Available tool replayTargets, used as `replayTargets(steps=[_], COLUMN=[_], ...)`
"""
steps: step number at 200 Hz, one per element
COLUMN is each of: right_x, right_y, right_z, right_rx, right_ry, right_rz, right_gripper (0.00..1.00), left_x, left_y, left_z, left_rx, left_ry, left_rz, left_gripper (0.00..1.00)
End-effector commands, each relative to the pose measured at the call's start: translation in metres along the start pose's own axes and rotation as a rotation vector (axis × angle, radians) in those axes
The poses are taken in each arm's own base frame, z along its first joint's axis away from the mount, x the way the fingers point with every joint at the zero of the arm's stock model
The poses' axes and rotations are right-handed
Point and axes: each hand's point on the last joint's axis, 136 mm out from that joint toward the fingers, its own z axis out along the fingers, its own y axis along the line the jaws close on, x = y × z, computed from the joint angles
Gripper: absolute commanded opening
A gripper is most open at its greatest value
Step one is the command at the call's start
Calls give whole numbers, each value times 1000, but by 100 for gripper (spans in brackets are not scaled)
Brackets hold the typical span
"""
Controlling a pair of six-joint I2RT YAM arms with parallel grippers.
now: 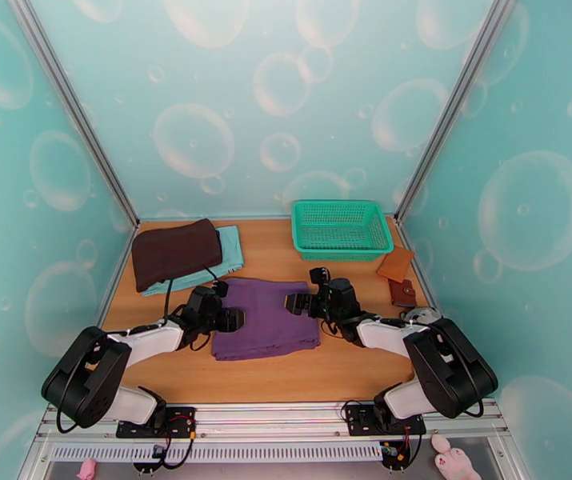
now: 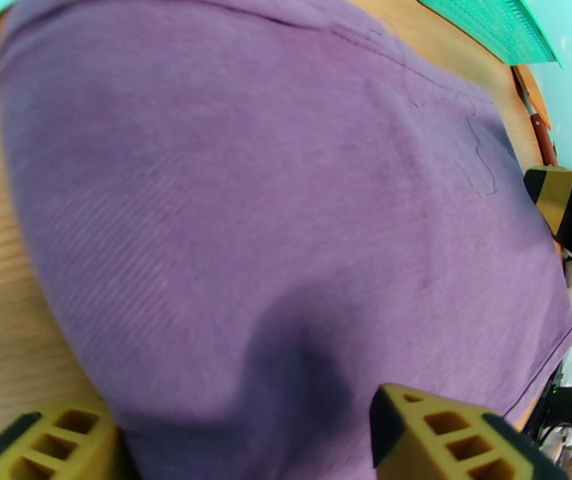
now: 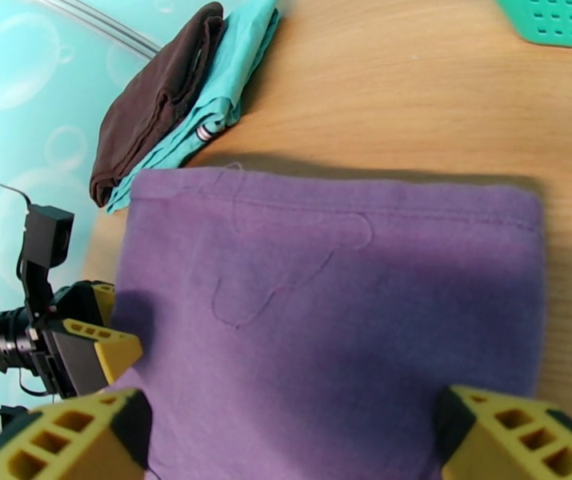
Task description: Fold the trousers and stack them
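wooden table, folded purple trousers, teal cloth, green basket, brown wallet

The trousers lie on the table between my two grippers. My left gripper is at their left edge and my right gripper at their right edge. Behind and left of my left gripper, one folded cloth lies on another cloth. The basket stands behind my right gripper, and a small flat case lies to that gripper's right.
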Motion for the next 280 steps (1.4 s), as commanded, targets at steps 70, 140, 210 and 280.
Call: replayTargets(steps=[70, 140, 210, 280], right_x=[-27, -25, -17, -18], right_y=[9, 16, 13, 17], right_z=[-45, -43, -29, -30], right_rx=[-76, -128, -182, -218], right_ry=[-241, -231, -167, -159], right_rz=[-35, -45, 23, 35], right_gripper=[99, 99, 99, 99], left_x=[-86, -190, -248, -323], left_y=[-50, -93, -95, -97], left_z=[-30, -87, -100, -107], left_rx=[-149, -150, -191, -210], left_ry=[-57, -199, -229, -260], left_rz=[44, 11, 2, 41], left_gripper=[0, 0, 0, 0])
